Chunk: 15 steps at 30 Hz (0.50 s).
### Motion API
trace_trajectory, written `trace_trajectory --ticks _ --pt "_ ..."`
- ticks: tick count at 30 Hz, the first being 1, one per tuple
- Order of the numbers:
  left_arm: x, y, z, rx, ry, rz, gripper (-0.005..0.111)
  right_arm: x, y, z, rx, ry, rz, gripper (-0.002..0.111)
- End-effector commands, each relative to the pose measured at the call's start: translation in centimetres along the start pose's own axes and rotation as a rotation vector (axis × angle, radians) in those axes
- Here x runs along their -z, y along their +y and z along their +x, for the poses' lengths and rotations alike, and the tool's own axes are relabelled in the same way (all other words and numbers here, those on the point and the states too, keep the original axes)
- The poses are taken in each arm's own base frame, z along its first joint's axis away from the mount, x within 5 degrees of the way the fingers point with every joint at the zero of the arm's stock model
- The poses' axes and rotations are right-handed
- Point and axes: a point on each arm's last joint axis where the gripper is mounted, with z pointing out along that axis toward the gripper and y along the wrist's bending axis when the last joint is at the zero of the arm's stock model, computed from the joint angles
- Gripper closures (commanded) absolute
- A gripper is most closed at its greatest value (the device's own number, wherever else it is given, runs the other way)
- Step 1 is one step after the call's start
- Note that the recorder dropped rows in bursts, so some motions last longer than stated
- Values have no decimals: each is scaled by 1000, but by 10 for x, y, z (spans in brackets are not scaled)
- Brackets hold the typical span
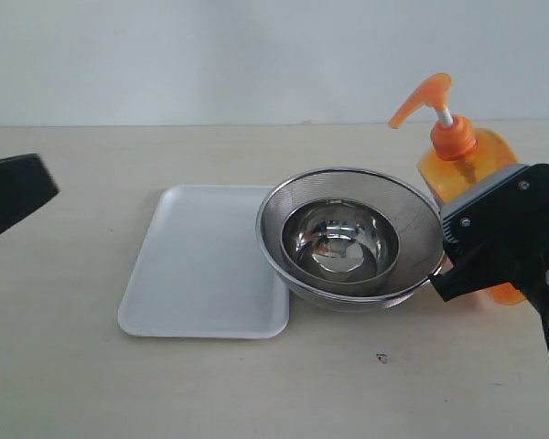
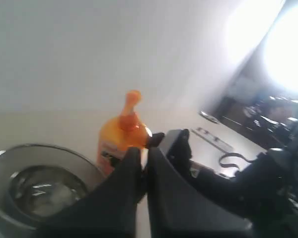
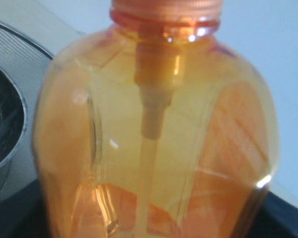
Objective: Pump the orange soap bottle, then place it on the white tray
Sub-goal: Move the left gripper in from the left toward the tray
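Observation:
The orange soap bottle (image 1: 442,170) stands upright at the right, just behind and beside the round bowls, its pump head raised on the white stem. My right gripper (image 1: 457,261) is at the bottle's body. In the right wrist view the clear orange body (image 3: 154,124) fills the space between the dark fingers, which press on its two sides, so the jaws are shut on it. The white tray (image 1: 192,265) lies flat left of centre. My left gripper (image 2: 144,151) is shut on nothing, far off at the left edge (image 1: 9,197), facing the bottle (image 2: 120,141).
A wire mesh bowl (image 1: 412,219) holding a smaller steel bowl (image 1: 340,240) sits between tray and bottle, its rim overlapping the tray's right edge. The mesh bowl (image 2: 20,163) also shows in the left wrist view. Bare tabletop lies in front.

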Motion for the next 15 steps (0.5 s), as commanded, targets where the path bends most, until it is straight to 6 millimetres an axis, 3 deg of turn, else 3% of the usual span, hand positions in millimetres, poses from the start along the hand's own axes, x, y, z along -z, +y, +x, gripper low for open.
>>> trace_trajectory --ticks 1,4,7,11,15 --pt "-36 16 -16 105 86 227 102 -1 -4 -10 14 -79 43 108" --pt "-67 43 -23 184 136 226 102 -1 -4 -10 14 -79 43 108" --pt "-100 55 -24 198 199 280 102 -1 -4 -9 4 -76 37 108" --pt "-151 47 -21 178 267 409 102 -1 -4 -9 -4 -76 36 108" --pt "-200 42 -12 96 399 370 102 -1 -4 -9 -6 -76 36 108"
